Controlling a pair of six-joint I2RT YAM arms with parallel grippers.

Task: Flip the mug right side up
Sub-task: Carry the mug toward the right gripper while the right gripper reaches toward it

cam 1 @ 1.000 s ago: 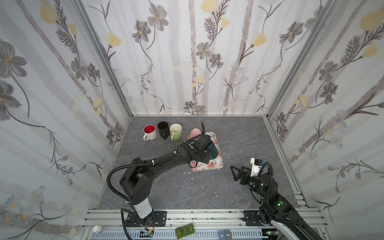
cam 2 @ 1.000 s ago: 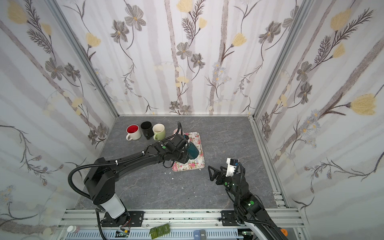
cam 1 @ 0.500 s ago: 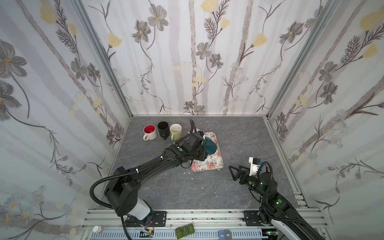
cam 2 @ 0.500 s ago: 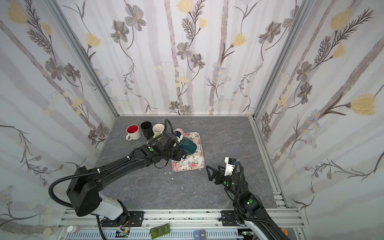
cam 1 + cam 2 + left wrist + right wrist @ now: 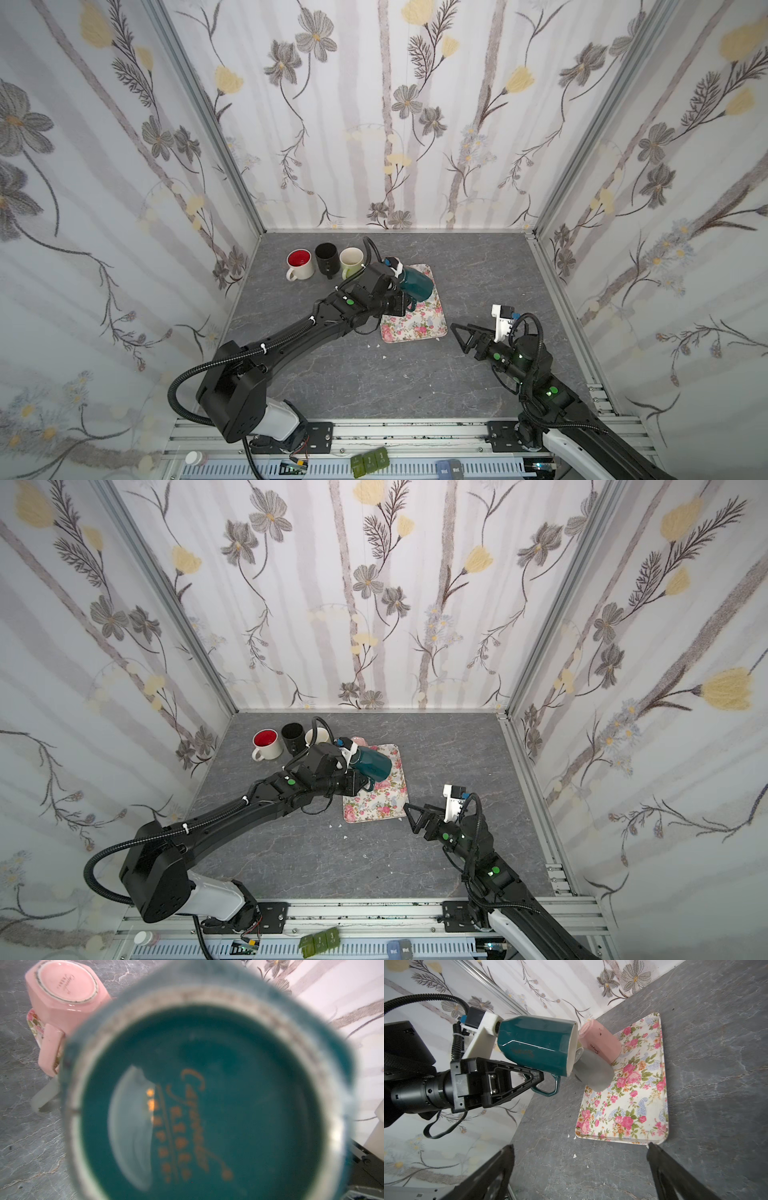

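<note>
A teal mug (image 5: 417, 282) (image 5: 374, 764) hangs on its side above the floral tray (image 5: 415, 328) (image 5: 374, 808). Its base fills the left wrist view (image 5: 207, 1095), hiding the jaws there. In the right wrist view the mug (image 5: 533, 1043) has its white mouth turned toward a pink mug, and my left gripper (image 5: 537, 1078) (image 5: 406, 306) is shut on its handle (image 5: 548, 1088). My right gripper (image 5: 462, 337) (image 5: 412, 812) (image 5: 579, 1147) stands open by the tray's near right corner, holding nothing.
A pink mug (image 5: 600, 1043) (image 5: 66, 987) and a grey mug (image 5: 593, 1072) stand upside down on the tray's far end. Three upright mugs line the back left: red-lined white (image 5: 299, 264), black (image 5: 326, 257), cream (image 5: 351, 262). Small white chips lie in front of the tray.
My left gripper has raised the teal mug higher above the tray and tipped it further onto its side. The right arm has moved a little up and toward the tray.
</note>
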